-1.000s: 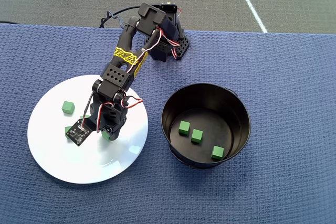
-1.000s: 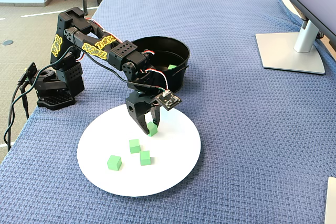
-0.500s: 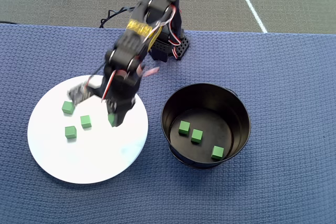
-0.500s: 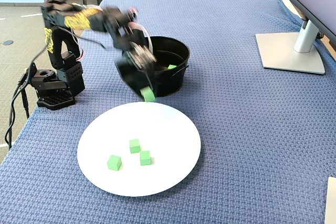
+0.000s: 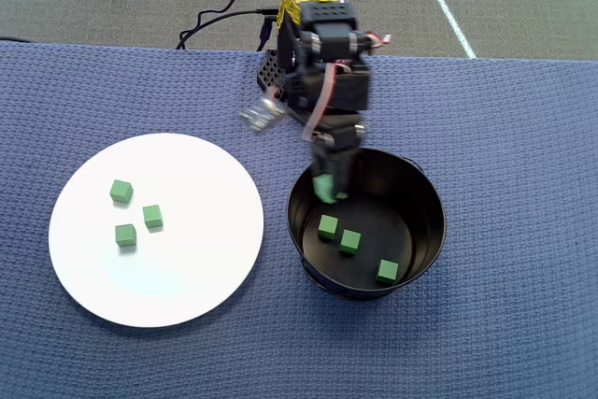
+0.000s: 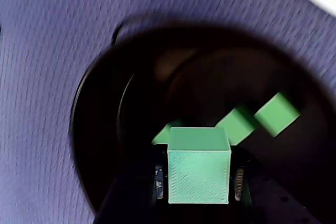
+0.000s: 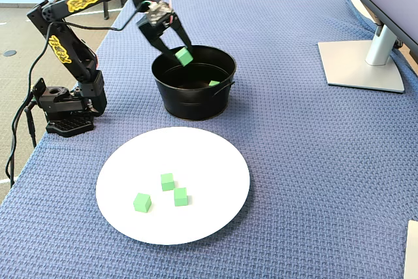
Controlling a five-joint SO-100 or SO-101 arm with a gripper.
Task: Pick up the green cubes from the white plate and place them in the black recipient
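Observation:
My gripper (image 5: pixel 326 188) (image 7: pixel 183 56) (image 6: pixel 199 182) is shut on a green cube (image 5: pixel 324 186) (image 7: pixel 184 55) (image 6: pixel 198 171) and hangs over the near-arm rim of the black recipient (image 5: pixel 425 195) (image 7: pixel 194 101) (image 6: pixel 100 129). Three green cubes (image 5: pixel 328 226) (image 5: pixel 349 241) (image 5: pixel 387 272) lie on the pot's floor; the wrist view shows them below the held cube (image 6: pixel 276 114) (image 6: pixel 239 124). Three more green cubes (image 5: pixel 121 192) (image 5: pixel 152 217) (image 5: pixel 125 235) (image 7: pixel 168 181) (image 7: pixel 180 196) (image 7: pixel 142 202) rest on the white plate (image 5: pixel 187 287) (image 7: pixel 215 207), far from the gripper.
The arm's base (image 7: pixel 65 112) stands at the table's edge behind the plate. A monitor stand (image 7: pixel 362 63) sits at the far right in the fixed view. Blue woven cloth (image 7: pixel 313 174) covers the table.
The gripper closed on a cube on the plate, lifted it, and swung it across from the plate to above the black pot. Three cubes stay on the plate.

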